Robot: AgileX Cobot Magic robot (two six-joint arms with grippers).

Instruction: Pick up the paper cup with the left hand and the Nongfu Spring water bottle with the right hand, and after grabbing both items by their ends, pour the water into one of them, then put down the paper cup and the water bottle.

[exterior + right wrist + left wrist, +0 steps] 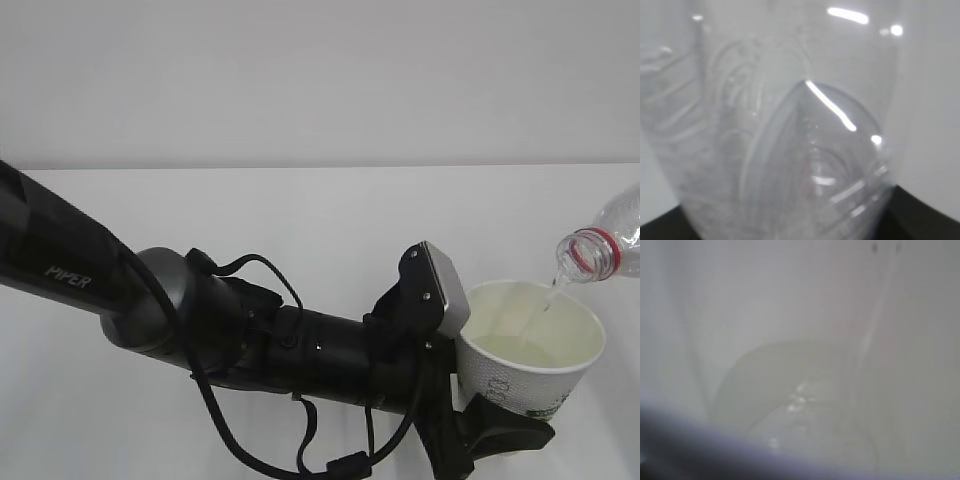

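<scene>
The white paper cup (530, 352) hangs at the lower right of the exterior view, upright, with my left gripper (497, 422) shut on its lower side. The left hand (300, 345) is a black PIPER arm reaching in from the left. The Nongfu Spring water bottle (605, 245) is tilted mouth-down at the right edge, its red neck ring just above the cup's rim. A thin stream of water (550, 292) falls into the cup. The left wrist view looks blurrily into the cup (800, 365) at rippling water (797, 402). The clear ribbed bottle (790, 130) fills the right wrist view, with dark fingers (927, 215) at the bottom corners.
A white table (320, 230) lies under the arms and meets a pale wall (320, 80) at the back. Black cables (260, 440) loop below the left arm's wrist. A grey plate (447, 285) sits on the wrist next to the cup.
</scene>
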